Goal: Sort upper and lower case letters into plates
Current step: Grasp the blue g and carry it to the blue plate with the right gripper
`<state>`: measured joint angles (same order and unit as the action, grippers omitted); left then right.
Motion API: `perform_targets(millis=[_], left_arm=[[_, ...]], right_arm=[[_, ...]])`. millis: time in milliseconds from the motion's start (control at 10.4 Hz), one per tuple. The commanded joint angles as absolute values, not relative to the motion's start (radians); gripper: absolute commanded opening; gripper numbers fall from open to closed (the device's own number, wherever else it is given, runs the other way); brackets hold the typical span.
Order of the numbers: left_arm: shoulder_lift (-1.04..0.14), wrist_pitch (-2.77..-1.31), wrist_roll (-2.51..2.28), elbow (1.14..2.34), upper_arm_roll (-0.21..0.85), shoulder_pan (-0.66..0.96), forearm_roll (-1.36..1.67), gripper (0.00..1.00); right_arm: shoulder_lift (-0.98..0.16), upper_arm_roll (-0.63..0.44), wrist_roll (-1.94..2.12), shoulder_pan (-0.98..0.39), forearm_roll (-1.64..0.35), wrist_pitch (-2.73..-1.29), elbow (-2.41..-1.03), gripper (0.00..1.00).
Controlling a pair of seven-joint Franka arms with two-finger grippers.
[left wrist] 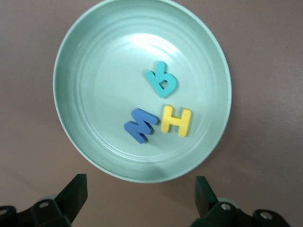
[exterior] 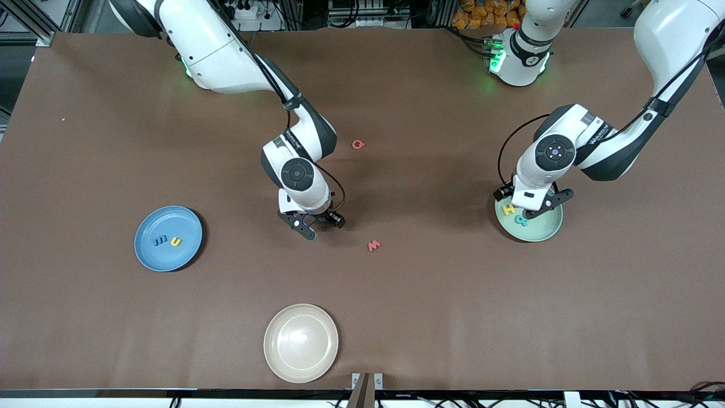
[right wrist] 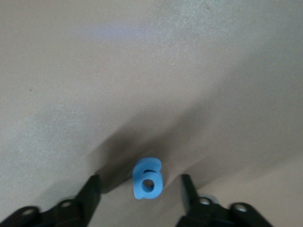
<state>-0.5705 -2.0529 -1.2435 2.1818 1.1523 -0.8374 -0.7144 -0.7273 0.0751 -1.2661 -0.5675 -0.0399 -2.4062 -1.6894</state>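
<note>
My right gripper (exterior: 315, 222) stands low over the middle of the table. It is open around a blue g (right wrist: 147, 178), with a gap on each side of the letter between its fingers (right wrist: 90, 194). The front view hides the g under that hand. My left gripper (exterior: 529, 207) hangs open and empty over the rim of the pale green plate (exterior: 544, 229). In that plate (left wrist: 94, 94) lie a teal R (left wrist: 162, 79), a blue M (left wrist: 140, 125) and a yellow H (left wrist: 176, 120). The blue plate (exterior: 170, 218) holds a blue m (exterior: 160, 241) and a yellow u (exterior: 176, 242).
A red w (exterior: 374, 245) lies on the table beside the right gripper, toward the left arm's end. A red Q (exterior: 358, 144) lies farther from the front camera. A cream-beige plate (exterior: 301, 342) with nothing in it sits near the front edge.
</note>
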Motion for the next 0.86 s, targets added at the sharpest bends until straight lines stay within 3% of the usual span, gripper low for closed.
perform_targets(millis=[0,384,768], left_arm=[[-0.564,-2.045,-1.229,2.171,1.161,-0.838,-0.678,1.00],[-0.575,-2.045,-1.351,2.123,1.161,-0.725,-0.602,1.00],[-0.607,-2.060,-1.626,2.079,1.147,-0.514,-0.598,1.00]], right_arm=[[-0.726,0.069,-1.264,-0.574,-0.051,-2.414,-1.695,0.00],[-0.701,0.066,-1.229,-0.560,-0.041,-2.398,-1.694,0.00],[-0.621,0.063,-0.938,-0.404,-0.041,-2.284,-1.693,0.00]])
